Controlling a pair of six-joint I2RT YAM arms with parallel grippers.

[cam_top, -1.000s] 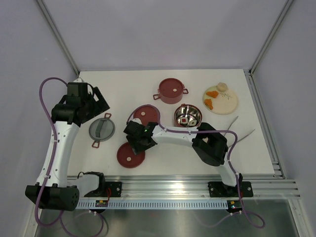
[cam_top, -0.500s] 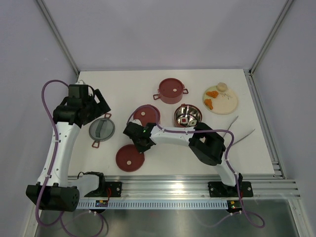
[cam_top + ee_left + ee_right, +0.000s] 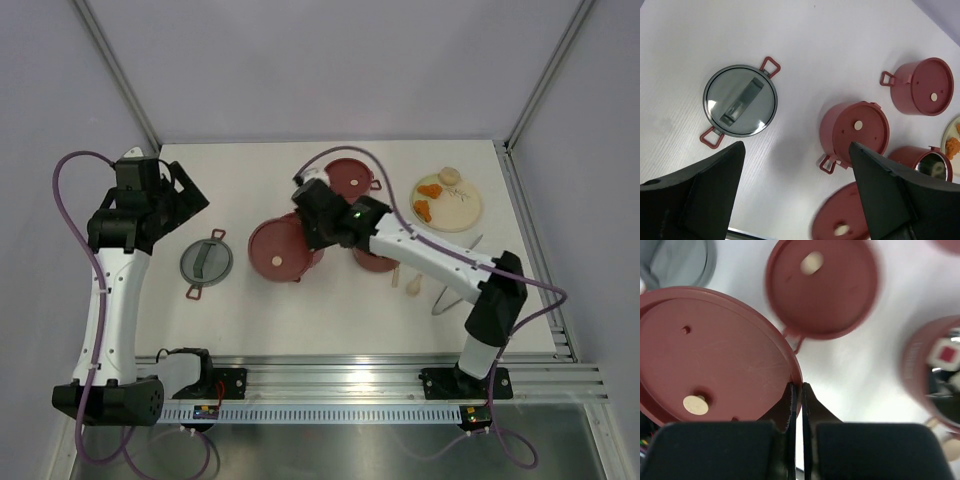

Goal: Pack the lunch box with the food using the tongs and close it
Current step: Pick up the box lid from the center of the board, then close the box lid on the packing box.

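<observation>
- Right tool [image 3: 797,390] clamped on rim of dark-red disc lid [image 3: 710,355]: thin, stiff, light, likely slippery.
- Best gripped at edge.
- Left tool [image 3: 795,192] apart, empty.

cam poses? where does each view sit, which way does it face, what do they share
Top external: above and behind, looking down at the table; both arms visible.
Left wrist: looks down between the open left pincer at the grey lid.
Right wrist: looks down past the right pincer, shut on a red disc lid.
Shared: that disc lid, grey lid.
</observation>
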